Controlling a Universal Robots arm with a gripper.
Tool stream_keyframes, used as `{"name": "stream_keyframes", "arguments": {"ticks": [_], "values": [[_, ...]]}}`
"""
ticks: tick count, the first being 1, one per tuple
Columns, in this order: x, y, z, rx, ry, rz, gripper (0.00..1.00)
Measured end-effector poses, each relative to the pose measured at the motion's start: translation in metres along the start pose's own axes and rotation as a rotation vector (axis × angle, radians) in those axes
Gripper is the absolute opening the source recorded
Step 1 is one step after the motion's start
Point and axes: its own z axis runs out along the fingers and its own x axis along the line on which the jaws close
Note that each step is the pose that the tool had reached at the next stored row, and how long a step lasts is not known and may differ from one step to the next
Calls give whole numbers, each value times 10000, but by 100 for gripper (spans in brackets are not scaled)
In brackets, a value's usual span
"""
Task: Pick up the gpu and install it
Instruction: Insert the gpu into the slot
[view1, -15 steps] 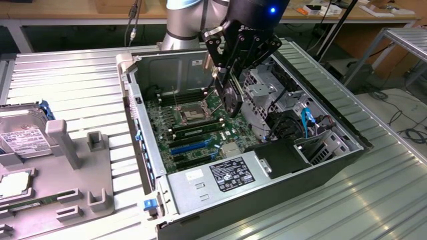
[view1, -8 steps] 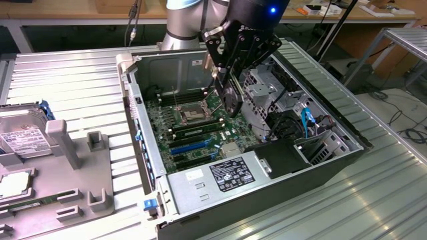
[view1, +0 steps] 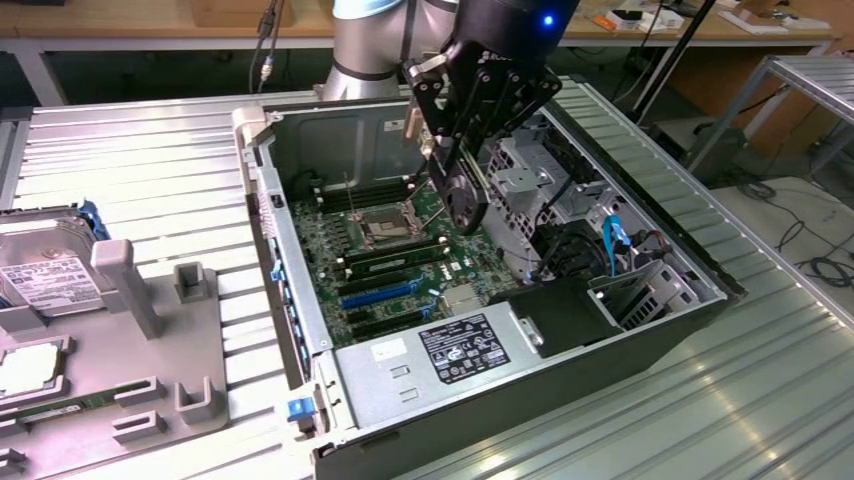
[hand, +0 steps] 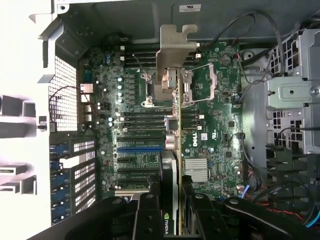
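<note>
Gpu, exterior view: gpu (view1: 463, 200) lifted, hanging edge-down from the tool (view1: 454, 150) over the motherboard (view1: 387, 250), far side of the open case (view1: 641, 330).
Wrist view: tool (hand: 172, 215) clamped on gpu (hand: 171, 75).
Left: seating; slot (hand: 140, 148) looks unfilled.

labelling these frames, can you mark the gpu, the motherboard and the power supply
gpu (hand: 168, 202): wrist view, black face just above the nvidia logo
motherboard (hand: 220, 125): wrist view, green board beside the cpu socket
power supply (view1: 458, 348): exterior view, its black label
</note>
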Motion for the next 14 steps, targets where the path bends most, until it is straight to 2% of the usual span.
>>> {"name": "stream_keyframes", "arguments": {"ticks": [8, 14], "values": [[0, 0, 0, 24, 72, -791, 27], [0, 0, 0, 34, 103, -1128, 27]]}}
